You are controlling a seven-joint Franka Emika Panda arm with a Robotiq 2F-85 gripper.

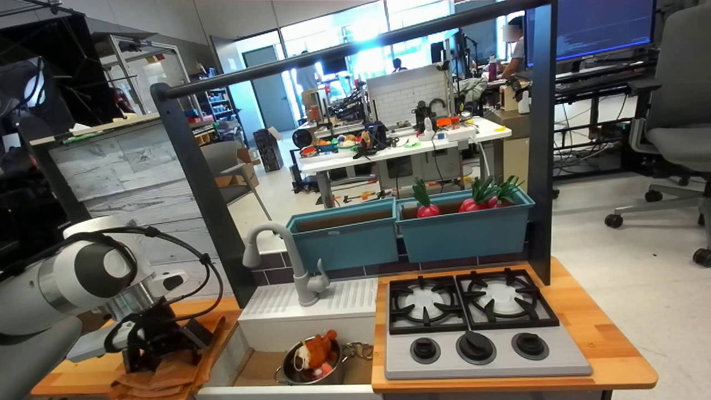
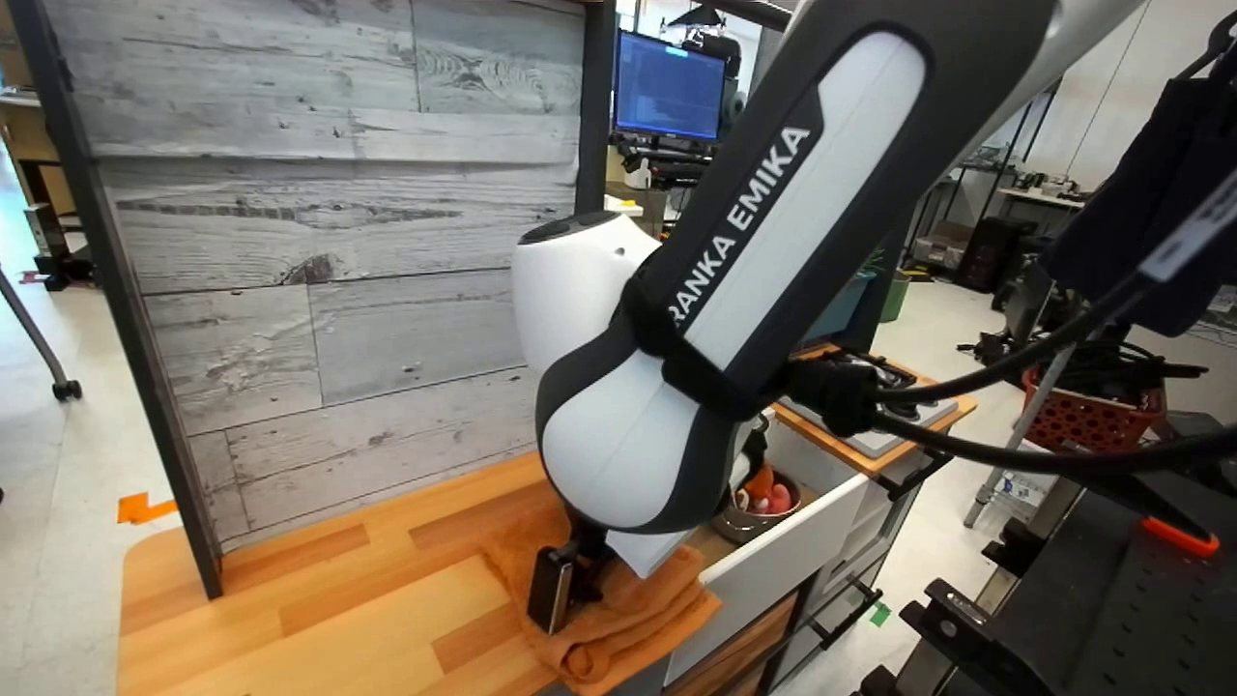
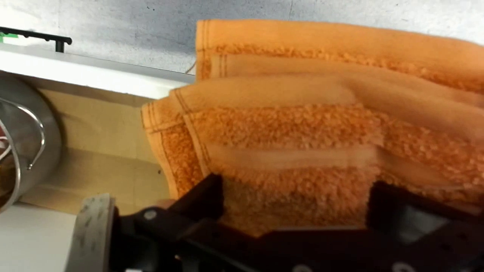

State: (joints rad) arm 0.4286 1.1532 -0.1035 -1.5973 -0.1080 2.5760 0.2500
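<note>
An orange terry towel [image 3: 287, 124] lies folded on the wooden counter beside the sink, showing in both exterior views as a rumpled stack [image 2: 643, 619]. Directly over it my gripper [image 3: 297, 196] points down, its jaws wide apart. Dark fingers [image 3: 210, 192] stand on either side of a stretch of the towel's pile in the wrist view. Whether the fingertips touch the cloth I cannot tell; nothing is pinched between them. In an exterior view the gripper [image 1: 164, 358] is low against the towel, partly hidden by its own black parts and cables.
A metal pot [image 3: 47, 151] holding an orange plush toy [image 1: 321, 350] sits in the sink, whose white front edge [image 1: 289, 393] adjoins the towel. A grey faucet [image 1: 280, 239], a stove [image 1: 489, 358] and teal planters [image 1: 344, 241] stand beyond. A grey plank panel [image 2: 338, 329] rises behind the counter [image 2: 387, 604].
</note>
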